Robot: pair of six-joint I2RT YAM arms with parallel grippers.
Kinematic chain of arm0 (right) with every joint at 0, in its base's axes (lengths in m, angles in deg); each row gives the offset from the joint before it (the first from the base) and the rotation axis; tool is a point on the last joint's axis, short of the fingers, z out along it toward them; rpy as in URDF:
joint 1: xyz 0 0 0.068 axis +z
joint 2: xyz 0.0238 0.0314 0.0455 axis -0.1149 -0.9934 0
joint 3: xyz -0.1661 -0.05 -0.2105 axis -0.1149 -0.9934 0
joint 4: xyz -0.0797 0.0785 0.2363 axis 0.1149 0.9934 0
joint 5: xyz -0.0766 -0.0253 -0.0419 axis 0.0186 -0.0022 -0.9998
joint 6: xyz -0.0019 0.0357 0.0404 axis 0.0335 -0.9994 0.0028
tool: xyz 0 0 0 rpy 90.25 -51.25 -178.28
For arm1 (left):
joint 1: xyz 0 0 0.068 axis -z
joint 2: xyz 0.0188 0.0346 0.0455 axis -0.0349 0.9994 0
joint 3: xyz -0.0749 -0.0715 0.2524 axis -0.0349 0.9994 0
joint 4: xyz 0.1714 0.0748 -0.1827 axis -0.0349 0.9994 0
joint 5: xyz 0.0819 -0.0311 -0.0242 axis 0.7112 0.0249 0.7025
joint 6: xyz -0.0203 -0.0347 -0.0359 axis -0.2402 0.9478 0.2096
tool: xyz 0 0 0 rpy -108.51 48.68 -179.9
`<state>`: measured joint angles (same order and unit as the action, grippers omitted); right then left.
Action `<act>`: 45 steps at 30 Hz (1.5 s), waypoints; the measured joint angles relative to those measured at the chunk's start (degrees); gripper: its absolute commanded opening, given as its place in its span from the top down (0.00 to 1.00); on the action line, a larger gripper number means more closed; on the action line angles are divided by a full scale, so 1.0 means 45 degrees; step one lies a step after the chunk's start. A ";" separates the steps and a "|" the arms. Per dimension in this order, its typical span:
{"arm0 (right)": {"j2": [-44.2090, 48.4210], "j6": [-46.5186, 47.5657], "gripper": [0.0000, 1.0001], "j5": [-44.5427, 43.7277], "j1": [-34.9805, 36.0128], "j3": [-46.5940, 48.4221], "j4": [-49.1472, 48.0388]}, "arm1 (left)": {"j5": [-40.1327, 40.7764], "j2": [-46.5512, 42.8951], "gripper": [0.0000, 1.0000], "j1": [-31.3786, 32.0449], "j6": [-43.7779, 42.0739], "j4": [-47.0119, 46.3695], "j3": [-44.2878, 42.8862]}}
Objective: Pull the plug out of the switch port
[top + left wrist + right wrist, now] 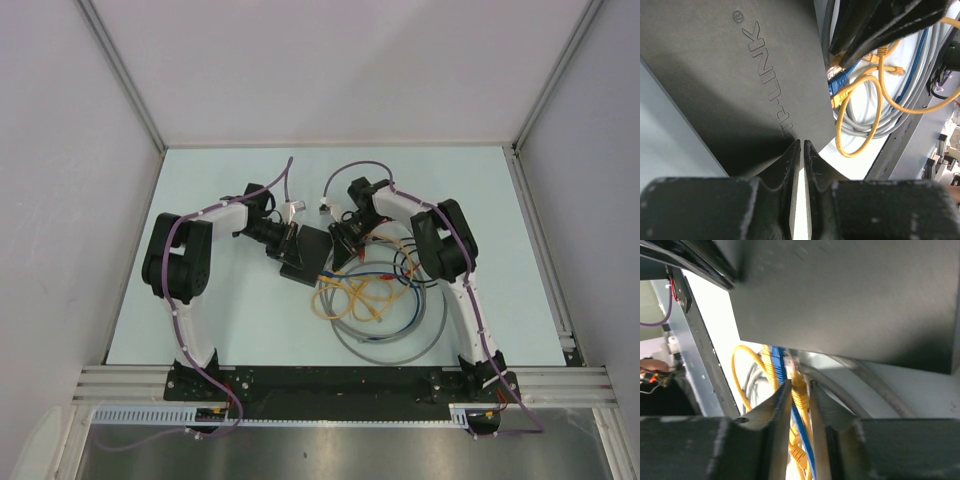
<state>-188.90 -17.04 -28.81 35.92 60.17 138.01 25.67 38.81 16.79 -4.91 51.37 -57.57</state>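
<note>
Right tool [800, 385] is nearer: jaws pinched on the yellow plug [799, 394], its clear tip outside the switch [850, 300] at 12 o'clock. Plug axis runs 12–6, so you would pull toward 6. Left tool [802, 145] is nearly closed and empty, tips on the switch's corner, mid desk [200, 180].

A pale mint worktop [480, 190] is boxed in by plain white panel walls [330, 60] at 9, 12 and 3 o'clock, with slanting aluminium posts [120, 70] at the far corners. At 6 o'clock run a ribbed aluminium rail [120, 382] and a brushed steel sheet [330, 455]. The light is even and soft.
</note>
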 measured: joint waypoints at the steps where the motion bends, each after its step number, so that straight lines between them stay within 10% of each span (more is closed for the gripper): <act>1: -0.0083 0.0005 0.62 0.0073 -0.0063 0.0029 0.0209 | -0.0005 0.0000 0.85 0.0000 -0.0015 0.0000 0.0000; 11: -0.0005 -0.0131 0.50 0.0340 -0.0253 0.0063 0.0777 | -0.0005 -0.0029 0.83 0.0000 -0.0097 0.0010 0.0000; 19: 0.3818 0.0534 0.47 -0.1831 -0.1345 -0.2603 -0.0257 | 0.0379 -0.0364 0.73 0.0000 -0.0267 -0.0019 0.0000; 38: 1.1040 1.1434 0.31 -0.3920 0.0277 -0.7922 0.3536 | 0.1122 -0.0957 0.71 0.0000 -0.0311 -0.0384 0.0068; 45: 1.0414 1.3119 0.49 -0.4138 0.0461 -0.8121 0.3779 | 0.1151 -0.0957 0.70 0.0000 -0.0321 -0.0403 0.0068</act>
<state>-142.04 41.99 -47.44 38.00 23.62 155.01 30.85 34.50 16.79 -6.35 49.56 -57.27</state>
